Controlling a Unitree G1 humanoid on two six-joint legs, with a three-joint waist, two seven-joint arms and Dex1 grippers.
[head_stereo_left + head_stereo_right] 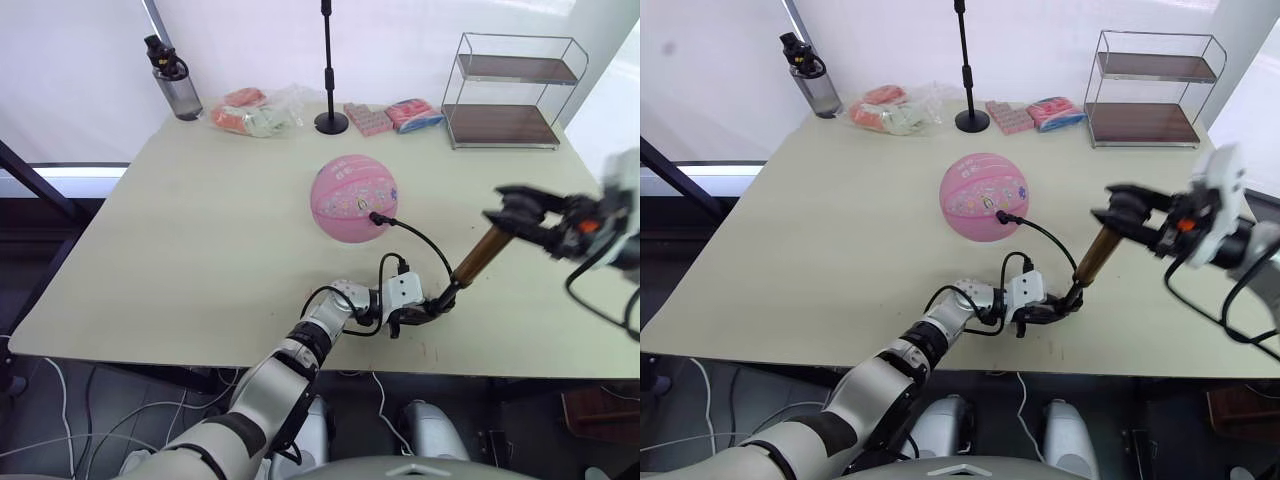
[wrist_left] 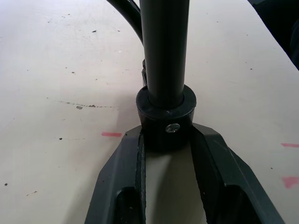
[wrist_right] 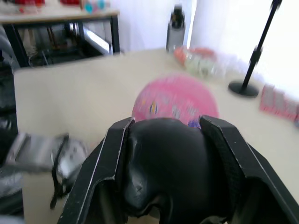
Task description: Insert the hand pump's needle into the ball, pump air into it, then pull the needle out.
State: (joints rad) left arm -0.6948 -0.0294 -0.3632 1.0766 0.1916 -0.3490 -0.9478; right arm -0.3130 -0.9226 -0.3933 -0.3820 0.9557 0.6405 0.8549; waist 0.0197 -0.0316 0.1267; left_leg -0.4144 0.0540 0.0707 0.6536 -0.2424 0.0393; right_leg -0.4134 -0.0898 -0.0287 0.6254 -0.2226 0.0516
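Near the middle of the tabletop [image 1: 200, 250] we see the ball [image 1: 354, 197], round and pink with small cartoon prints, resting well clear of every edge. The needle [image 1: 377, 216] sits at the ball's near-right side, its black fitting against the rubber, and the thin black hose arcs from there down toward the front edge. The hand pump [image 1: 477, 258] stands tilted, its brass tube leaning up and to the right from a black base close to the front edge.

Our left tool [image 1: 421, 314] pinches that black base; in the left wrist view its two fingers [image 2: 126, 172] press on either side of the collar, just above the tabletop. Our right tool [image 1: 515, 214] is closed around the black T-handle at the pump's upper end; the right wrist view shows the fingers [image 3: 105, 158] clamped on the handle's rounded black grip, with the ball beyond.

Along the far edge stand a water bottle [image 1: 175, 80], a black microphone stand [image 1: 330, 75], some packets [image 1: 255, 112] and a wire shelf rack [image 1: 512, 90].
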